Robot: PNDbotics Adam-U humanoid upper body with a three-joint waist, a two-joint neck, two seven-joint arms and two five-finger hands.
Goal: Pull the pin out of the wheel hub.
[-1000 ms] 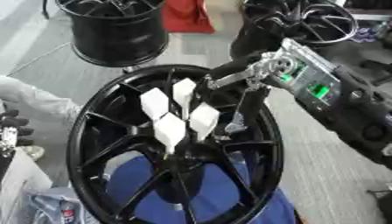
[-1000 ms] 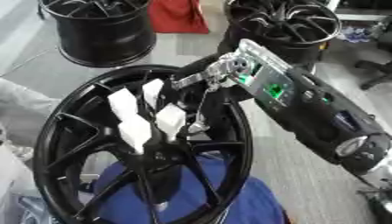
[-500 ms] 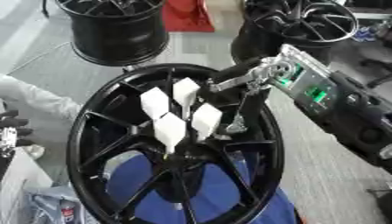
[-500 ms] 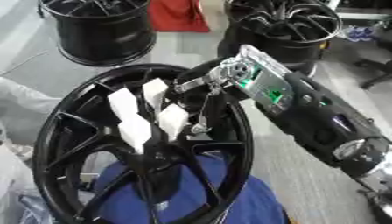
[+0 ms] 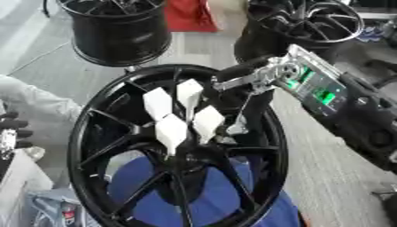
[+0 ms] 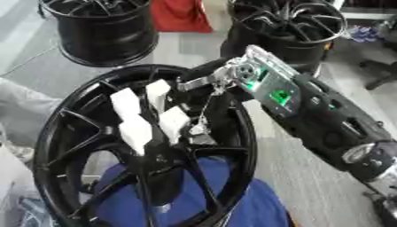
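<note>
Black spokes of the hub (image 5: 101, 146) fan out from a centre where four white blocks (image 5: 172, 131) stand clustered. Just to their right a small silvery piece (image 5: 237, 129) reaches toward the hub centre, with a thin link running up from it to the right hand (image 5: 252, 80); I take this piece to be the tip of the hand's own finger, though its shape is hard to make out. The hand reaches in from the upper right, over the rim. Its silvery fingers reach down inside the rim, next to the white blocks, but whether they are curled on anything cannot be told. The left hand shows only at the left edge of the left eye's view.

Risks, as I judge them: if the pull goes sideways instead of along the pin's axis, the pin could jam in its hole or the thin line could slip free. The arm passes close to the white blocks, so a swing leftward could knock them over. The hub stands tilted, so a sharp tug might also rock it.
</note>
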